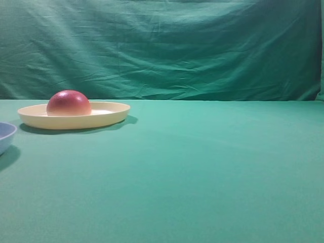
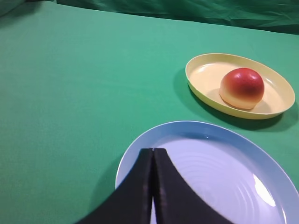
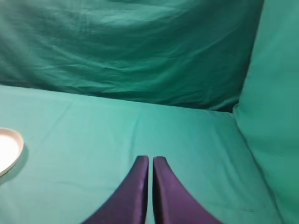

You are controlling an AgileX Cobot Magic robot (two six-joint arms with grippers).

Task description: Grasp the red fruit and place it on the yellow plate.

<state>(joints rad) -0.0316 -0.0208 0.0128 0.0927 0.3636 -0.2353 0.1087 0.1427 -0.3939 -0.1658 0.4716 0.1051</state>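
Red fruit (image 1: pixel 69 103) on yellow plate (image 1: pixel 109 115), green cloth table (image 1: pixel 202 167), green backdrop (image 1: pixel 162 45), both pincers pressed closed, empty.

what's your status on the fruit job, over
Left gripper shut, empty, over blue dish. Right gripper shut, empty. Red fruit on yellow plate. Nothing in the way.

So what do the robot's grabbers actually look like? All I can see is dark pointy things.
Only the fingers show. The left gripper has two matte black fingers, broad at the base and curving to a narrow tip. The right gripper has the same shape, tinted dark purple. No cables or markings are visible, and the arms are out of view.
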